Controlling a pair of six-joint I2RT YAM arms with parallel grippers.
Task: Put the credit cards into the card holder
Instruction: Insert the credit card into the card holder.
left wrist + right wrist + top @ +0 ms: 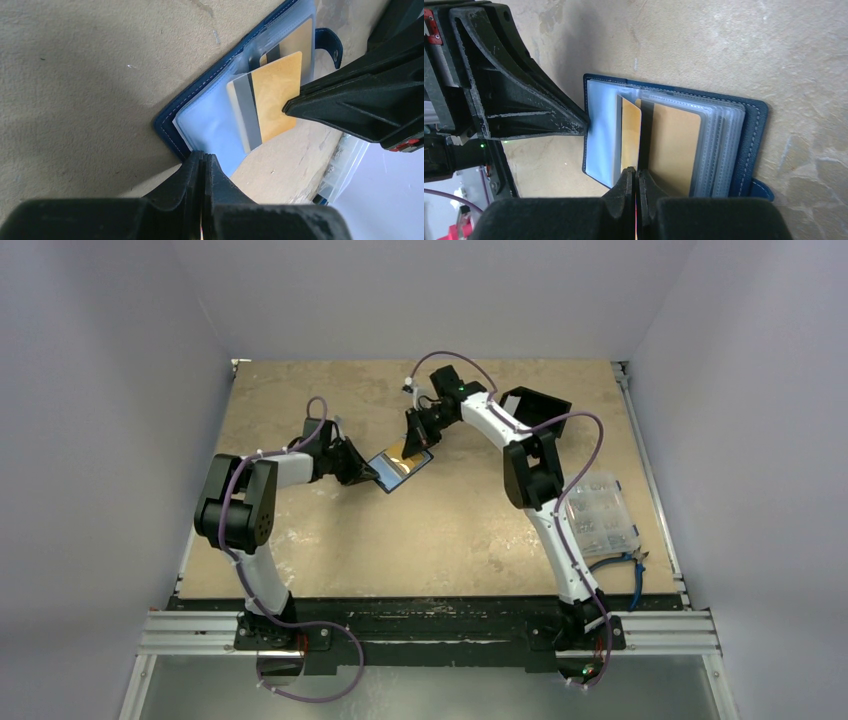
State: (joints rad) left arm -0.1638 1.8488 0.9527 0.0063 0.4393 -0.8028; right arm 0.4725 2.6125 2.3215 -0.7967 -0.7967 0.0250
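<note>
Card holder (402,468) lies open on the worktop (420,550), pale inner leaves facing up.

Left claw (202,160): pressed together on the holder's outermost pale leaf (205,125), at the holder's edge nearest that arm. It pins the leaf flat.

Right claw (635,176): pinching a gold card (631,132) by one edge. The card is tilted up off the holder, between the pale leaf and the stack of clear sleeves (719,145). How deep it sits in a pocket: cannot tell.

Second gold card (674,145) lies flat inside a clear sleeve, just beside the pinched one, on the holder's snap tab (327,45) side.

Step in hand, as I read it: feeding the pinched card into its pocket.

To do it well:
- square the card's leading edge to the pocket mouth before pushing;
- lower the tilt and slide along the leaf, not down into the worktop;
- left claw stays the anchor, so the holder cannot skid;
- let go only once most of the card is in.

Risk: the thin sleeve buckles, or the card slips between leaves instead of into a pocket.
</note>
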